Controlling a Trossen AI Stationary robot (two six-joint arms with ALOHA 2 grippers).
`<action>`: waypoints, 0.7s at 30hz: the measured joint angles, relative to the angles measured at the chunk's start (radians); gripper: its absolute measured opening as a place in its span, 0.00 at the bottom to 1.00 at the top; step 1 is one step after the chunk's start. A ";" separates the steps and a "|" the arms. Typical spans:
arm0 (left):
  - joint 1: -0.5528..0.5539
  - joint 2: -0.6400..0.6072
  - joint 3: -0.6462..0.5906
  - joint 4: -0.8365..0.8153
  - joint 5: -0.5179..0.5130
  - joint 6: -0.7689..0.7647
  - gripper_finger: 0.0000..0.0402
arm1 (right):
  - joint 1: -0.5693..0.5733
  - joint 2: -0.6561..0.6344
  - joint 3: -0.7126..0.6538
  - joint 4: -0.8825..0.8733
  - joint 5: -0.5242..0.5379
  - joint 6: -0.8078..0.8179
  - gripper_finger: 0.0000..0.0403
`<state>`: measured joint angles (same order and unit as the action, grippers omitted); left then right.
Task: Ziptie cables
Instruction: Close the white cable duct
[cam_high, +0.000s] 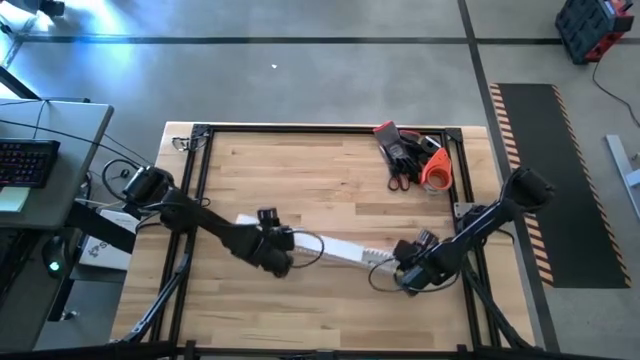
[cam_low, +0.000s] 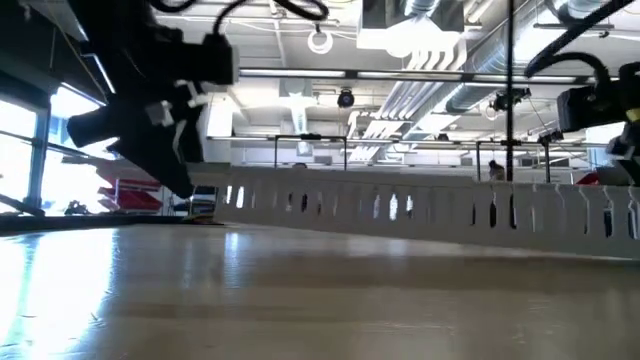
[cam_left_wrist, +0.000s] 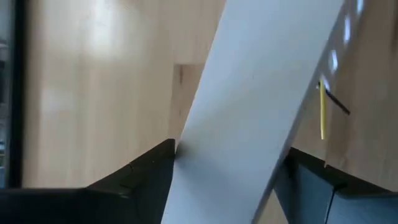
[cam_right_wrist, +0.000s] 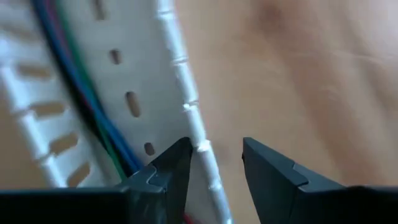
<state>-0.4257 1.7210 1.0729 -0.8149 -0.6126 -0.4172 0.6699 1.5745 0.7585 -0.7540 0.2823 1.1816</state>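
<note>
We find no readable writing. At lower centre of the high view, the left gripper (cam_high: 285, 243) clamps the white channel (cam_high: 335, 249). The right gripper (cam_right_wrist: 214, 163), jaws parted, straddles its slotted wall; cables (cam_right_wrist: 81, 93) lie inside.

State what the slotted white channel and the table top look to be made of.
Slotted white channel: apparently plastic, matte white, with thin walls and punched oval slots. Table top: wood, seemingly butcher-block, with pale planks, visible grain and a light sheen.
</note>
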 joint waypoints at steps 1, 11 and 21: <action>0.016 0.000 -0.003 0.002 0.029 0.024 0.57 | 0.005 0.004 0.004 0.034 -0.002 -0.017 0.33; 0.153 -0.003 0.013 -0.088 0.309 0.160 0.77 | 0.013 0.003 0.063 0.187 0.032 -0.127 0.33; 0.128 -0.002 0.112 -0.091 -0.049 -0.053 0.78 | 0.013 0.069 0.061 0.359 -0.057 -0.083 0.33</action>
<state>-0.2978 1.7195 1.1845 -0.9062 -0.6619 -0.4705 0.6832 1.6437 0.8196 -0.3948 0.2249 1.0984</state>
